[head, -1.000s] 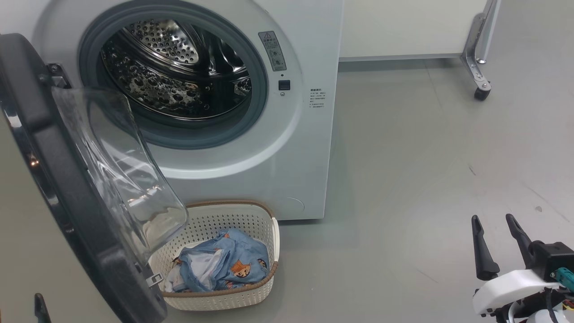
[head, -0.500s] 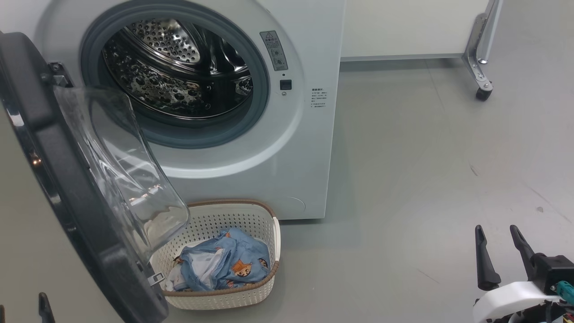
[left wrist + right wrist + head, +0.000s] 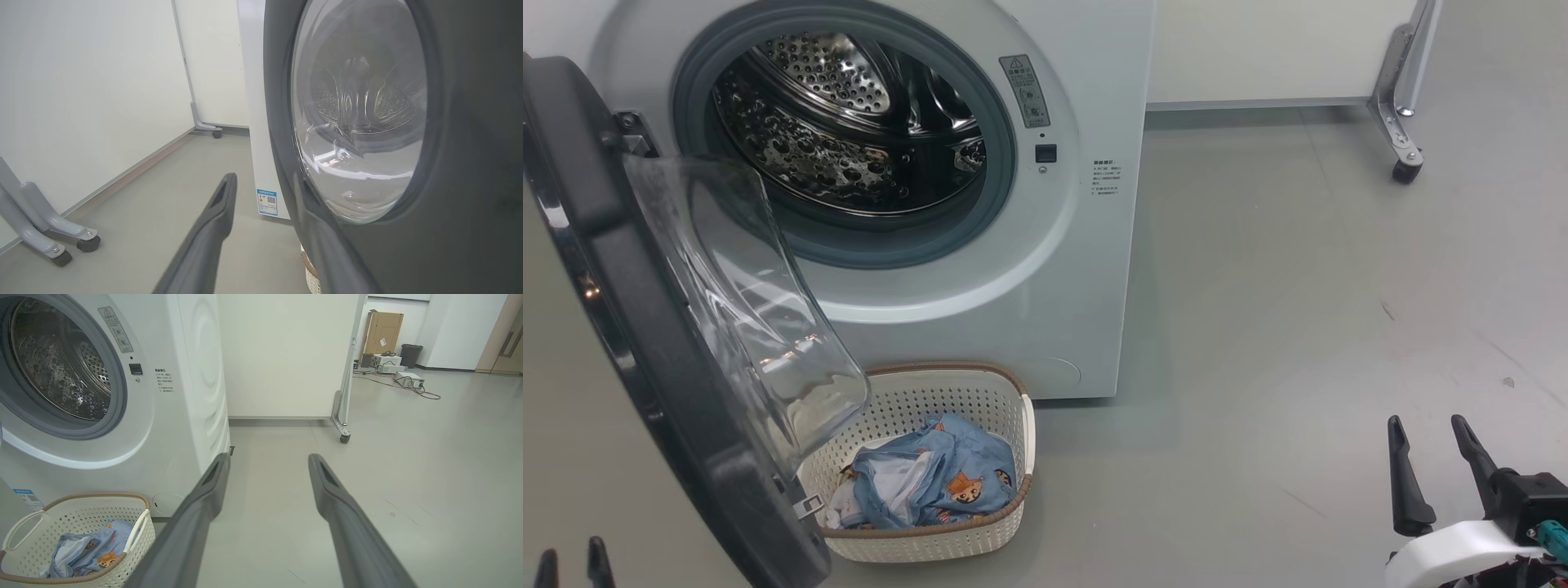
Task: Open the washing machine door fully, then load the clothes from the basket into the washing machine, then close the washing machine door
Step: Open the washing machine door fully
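Note:
The washing machine (image 3: 1086,269) stands with its steel drum (image 3: 849,122) exposed. Its door (image 3: 629,327) is swung out toward me at the left, black rim edge-on and glass dome facing the drum. Below it, the basket (image 3: 915,400) holds the blue printed clothes (image 3: 947,482). My left gripper (image 3: 572,567) shows two fingertips at the bottom left, outside the door. In the left wrist view the left gripper (image 3: 264,177) is open, close to the door's outer face (image 3: 470,163). My right gripper (image 3: 1427,425) is open and empty over the floor, right of the basket (image 3: 81,510).
A white partition on a castor leg (image 3: 1401,122) stands behind and to the right of the machine. Grey castor legs (image 3: 49,228) sit by the wall left of the door. A cardboard box (image 3: 382,332) and devices with cables (image 3: 404,377) lie far off on the open grey floor.
A second left fingertip has come into the head view's bottom left corner, the fingers standing closer together. The right gripper has sunk lower in that view. Door, basket and clothes have not moved.

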Controlling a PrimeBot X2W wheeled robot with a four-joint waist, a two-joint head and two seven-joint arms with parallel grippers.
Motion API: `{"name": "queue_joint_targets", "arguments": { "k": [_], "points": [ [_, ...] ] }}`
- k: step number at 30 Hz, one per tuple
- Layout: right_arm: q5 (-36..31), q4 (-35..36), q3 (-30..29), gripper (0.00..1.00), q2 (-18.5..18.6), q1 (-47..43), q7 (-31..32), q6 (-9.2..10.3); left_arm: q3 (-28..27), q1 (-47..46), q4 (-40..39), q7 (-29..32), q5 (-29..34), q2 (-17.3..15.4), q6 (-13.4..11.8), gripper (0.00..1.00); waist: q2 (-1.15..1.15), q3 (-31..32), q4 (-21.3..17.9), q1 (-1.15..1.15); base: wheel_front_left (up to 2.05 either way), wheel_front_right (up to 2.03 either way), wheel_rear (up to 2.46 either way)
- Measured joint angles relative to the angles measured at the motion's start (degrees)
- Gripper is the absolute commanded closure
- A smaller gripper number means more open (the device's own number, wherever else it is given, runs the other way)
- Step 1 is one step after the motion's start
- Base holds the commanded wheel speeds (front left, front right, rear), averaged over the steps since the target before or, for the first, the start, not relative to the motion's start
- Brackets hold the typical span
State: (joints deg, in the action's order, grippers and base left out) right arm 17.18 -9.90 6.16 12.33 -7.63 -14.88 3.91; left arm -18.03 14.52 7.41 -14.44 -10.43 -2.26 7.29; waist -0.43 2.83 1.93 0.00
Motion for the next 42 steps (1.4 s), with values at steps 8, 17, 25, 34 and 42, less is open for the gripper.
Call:
{"name": "queue_joint_targets", "arguments": {
  "k": [8,17,25,34,42],
  "points": [
    [-1.24,0.0,-1.49,0.0,-1.12,-0.04,0.0,-1.45,-0.24,0.1,0.85,0.0,0.0,0.0,0.0,1.0,0.0,0.03,0.15,0.0,0.0,0.0,0.0],
    [-2.6,0.03,-3.58,0.0,-1.93,-0.7,0.0,-2.34,-6.01,-1.32,-2.78,0.0,-3.03,0.27,-3.99,1.0,0.0,0.01,0.73,0.0,0.0,0.0,0.0],
    [-3.23,0.09,-5.26,0.0,-2.71,-1.97,-0.01,-3.04,-5.03,-8.56,-16.77,-0.05,-3.47,0.33,-4.82,1.0,0.0,-0.06,2.39,0.0,0.0,0.0,0.0],
    [-3.91,-0.08,-5.94,0.0,-3.99,-2.34,0.0,-4.45,7.66,-13.19,-32.74,-0.35,-3.99,0.23,-2.18,1.0,0.0,0.3,4.96,0.0,0.0,0.0,0.0],
    [-5.05,-1.03,-5.79,0.0,-5.25,-2.46,0.0,-5.97,28.73,-7.66,-33.22,6.7,-11.69,-0.18,-0.73,1.0,0.0,0.41,6.25,0.0,0.0,0.0,0.0]
  ]
}}
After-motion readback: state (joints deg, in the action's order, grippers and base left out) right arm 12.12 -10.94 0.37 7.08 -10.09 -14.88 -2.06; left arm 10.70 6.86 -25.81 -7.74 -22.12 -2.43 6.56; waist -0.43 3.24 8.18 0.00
